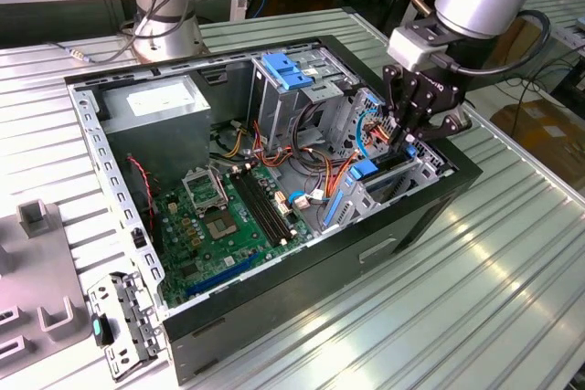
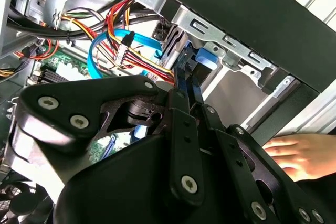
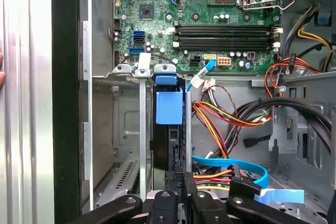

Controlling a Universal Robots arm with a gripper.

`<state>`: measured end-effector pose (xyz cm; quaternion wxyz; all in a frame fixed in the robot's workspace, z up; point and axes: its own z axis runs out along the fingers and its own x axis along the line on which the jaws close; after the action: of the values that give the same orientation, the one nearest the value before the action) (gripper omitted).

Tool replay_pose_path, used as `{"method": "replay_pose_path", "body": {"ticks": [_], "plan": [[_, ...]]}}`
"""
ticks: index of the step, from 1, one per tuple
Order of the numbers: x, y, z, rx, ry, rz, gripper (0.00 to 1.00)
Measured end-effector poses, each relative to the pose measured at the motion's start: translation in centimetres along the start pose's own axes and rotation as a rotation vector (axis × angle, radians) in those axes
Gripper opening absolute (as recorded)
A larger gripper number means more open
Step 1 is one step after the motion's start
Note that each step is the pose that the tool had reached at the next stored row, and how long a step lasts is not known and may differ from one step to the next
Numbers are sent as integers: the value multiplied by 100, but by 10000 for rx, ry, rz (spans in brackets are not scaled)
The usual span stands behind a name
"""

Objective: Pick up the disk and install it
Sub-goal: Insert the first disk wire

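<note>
1. One gripper (image 1: 409,130), black, sits low over the drive cage (image 1: 402,175) at the computer case's (image 1: 302,317) edge on the exterior view's right. Fingers are drawn narrow and clamped on the disk (image 3: 169,124), which stands on edge in the cage slot.
2. In the first wrist view the disk is upright, its blue plastic rail (image 3: 169,107) facing the camera and the dark body below it. The gripper's (image 3: 178,195) linkage covers the disk's near end.
3. In the second wrist view the fingers (image 2: 184,85) pinch a thin dark edge with blue plastic just beyond. The gripper (image 2: 185,90) body blocks most of that frame.
4. Clearance: a metal cage wall (image 3: 142,135) runs just beside the disk on one side; on the other, a bundle of red, yellow and orange wires (image 3: 226,119) and a blue flat cable (image 3: 236,163) lie close.
5. Motherboard (image 1: 224,216) lies on the case floor, well apart from the gripper. The grey power supply box (image 1: 160,121) fills the case's far corner on the exterior view's left.
6. A blue bracket (image 1: 291,70) sits on the upper bay at the case's far edge.
7. A person's hand (image 2: 299,153) rests on the table (image 1: 512,271) just outside the black case wall.
8. Hard to tell: how deep the disk sits in the slot. In the exterior view the disk itself is partly visible below the gripper.
</note>
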<state>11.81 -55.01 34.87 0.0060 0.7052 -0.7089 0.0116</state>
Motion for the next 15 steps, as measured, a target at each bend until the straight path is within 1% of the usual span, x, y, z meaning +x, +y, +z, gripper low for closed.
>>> {"method": "replay_pose_path", "body": {"ticks": [11,13,15], "plan": [[1,2,32,0,-1,10,17],[0,2,47,0,0,10,17],[3,2,77,0,-2,11,17]]}}
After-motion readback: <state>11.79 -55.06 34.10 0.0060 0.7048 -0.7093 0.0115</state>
